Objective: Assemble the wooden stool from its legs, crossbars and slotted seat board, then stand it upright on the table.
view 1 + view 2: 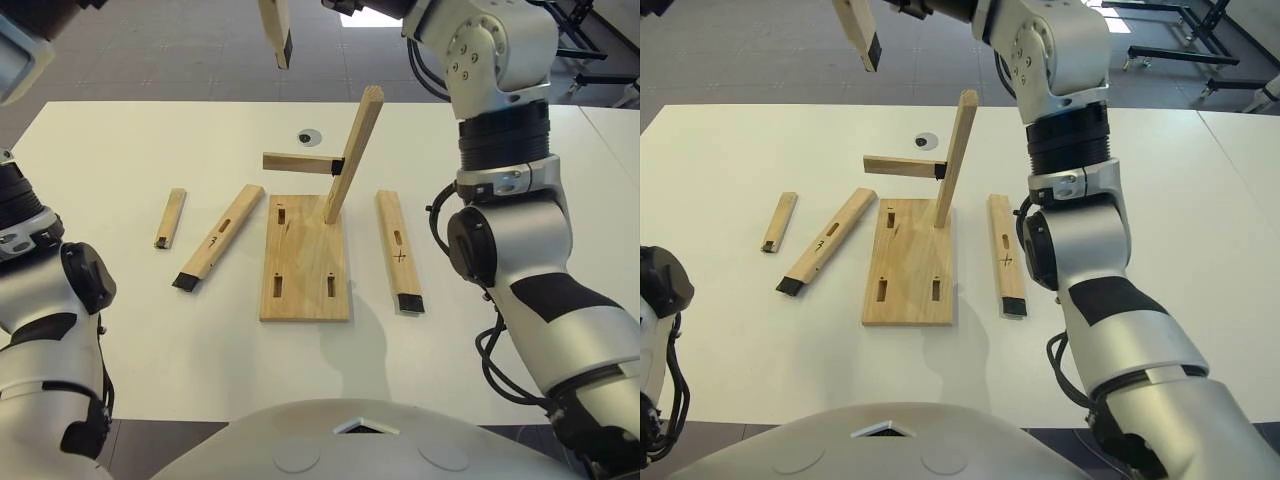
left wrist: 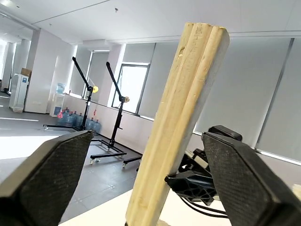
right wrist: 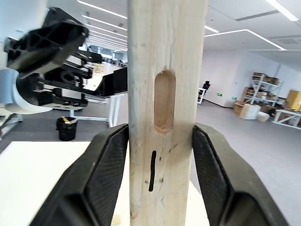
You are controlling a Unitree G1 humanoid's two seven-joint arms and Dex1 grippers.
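The right gripper (image 3: 162,176) clamps a leg (image 3: 164,70); the left gripper (image 2: 146,181) gapes wide, apparently around it. The seat board (image 1: 305,290) holds one tilted leg (image 1: 355,150) in its far-right slot.

Open office with shelving (image 3: 264,88), water bottles (image 2: 75,121)

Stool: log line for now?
board flat | upright leg in slot, crossbar on it | right gripper shut on raised leg | left gripper open near it | left leg, right leg, short bar loose

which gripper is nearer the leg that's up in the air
Right. The right gripper is shut on the raised leg; the left gripper is open close by its end, not touching it.
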